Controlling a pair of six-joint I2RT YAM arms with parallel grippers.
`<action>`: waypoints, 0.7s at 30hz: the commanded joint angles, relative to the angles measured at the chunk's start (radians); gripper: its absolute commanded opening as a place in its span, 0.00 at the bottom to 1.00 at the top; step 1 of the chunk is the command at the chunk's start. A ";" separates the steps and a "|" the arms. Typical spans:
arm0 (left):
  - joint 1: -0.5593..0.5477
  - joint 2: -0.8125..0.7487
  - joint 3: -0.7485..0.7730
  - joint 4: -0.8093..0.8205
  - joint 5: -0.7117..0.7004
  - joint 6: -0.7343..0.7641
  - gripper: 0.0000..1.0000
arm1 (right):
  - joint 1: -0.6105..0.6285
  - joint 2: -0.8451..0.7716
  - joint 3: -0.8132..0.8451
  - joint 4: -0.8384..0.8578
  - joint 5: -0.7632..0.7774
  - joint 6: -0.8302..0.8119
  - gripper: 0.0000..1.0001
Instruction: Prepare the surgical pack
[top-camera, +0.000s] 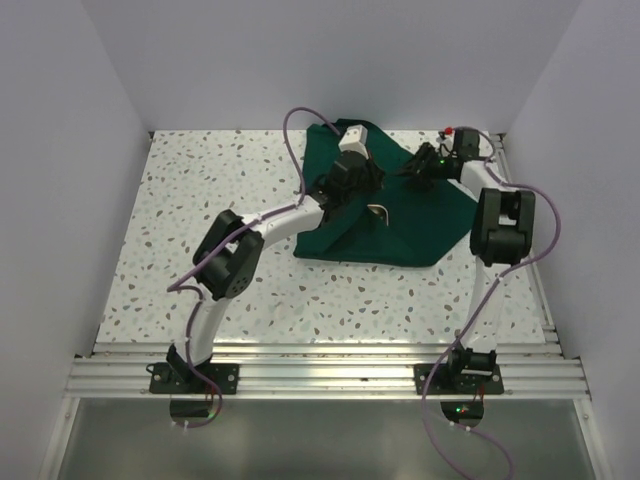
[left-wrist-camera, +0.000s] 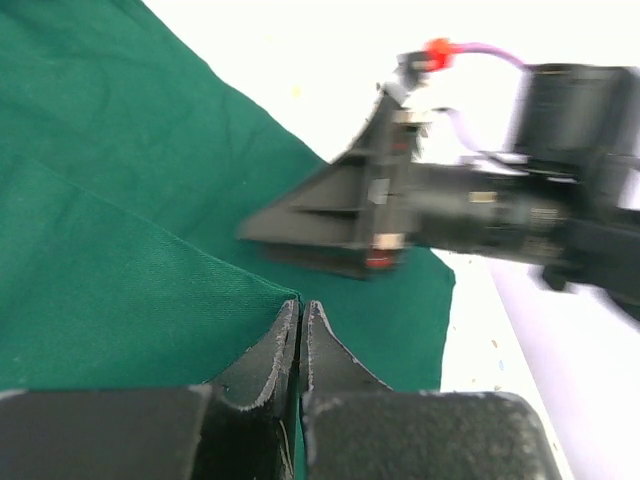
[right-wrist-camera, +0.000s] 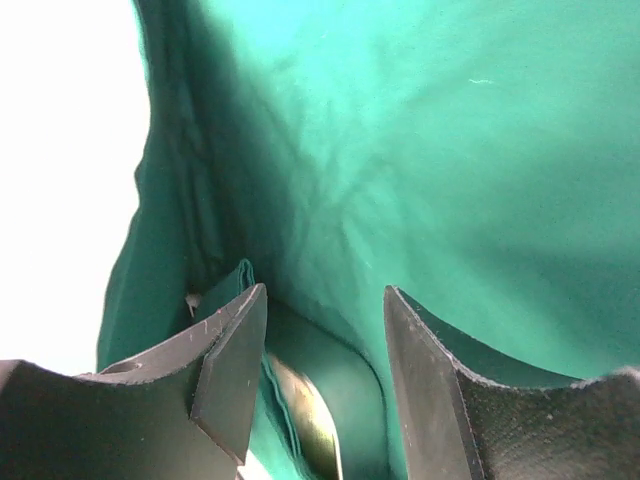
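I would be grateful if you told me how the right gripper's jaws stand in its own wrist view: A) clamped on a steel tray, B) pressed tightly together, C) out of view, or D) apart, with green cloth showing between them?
D: the right gripper has a clear gap between its two fingers, and the green cloth fills the view between and beyond them.

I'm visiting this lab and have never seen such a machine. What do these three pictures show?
The left arm and right arm are robots mounted at a speckled table. The wide picture looks down from above; the other two come from cameras on each wrist. A dark green cloth lies rumpled on it. The left gripper is shut, its tips at a cloth fold. The right gripper is open above the cloth, holding nothing; something shiny peeks from a fold.
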 joint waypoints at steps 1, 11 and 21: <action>-0.010 0.041 0.002 0.121 0.054 0.009 0.00 | -0.064 -0.186 -0.120 0.100 0.061 0.032 0.54; -0.017 0.133 0.019 0.160 0.125 0.015 0.32 | -0.163 -0.367 -0.258 0.074 0.152 -0.008 0.55; -0.014 0.017 0.078 0.055 0.153 0.132 0.62 | -0.176 -0.461 -0.354 -0.042 0.391 -0.067 0.57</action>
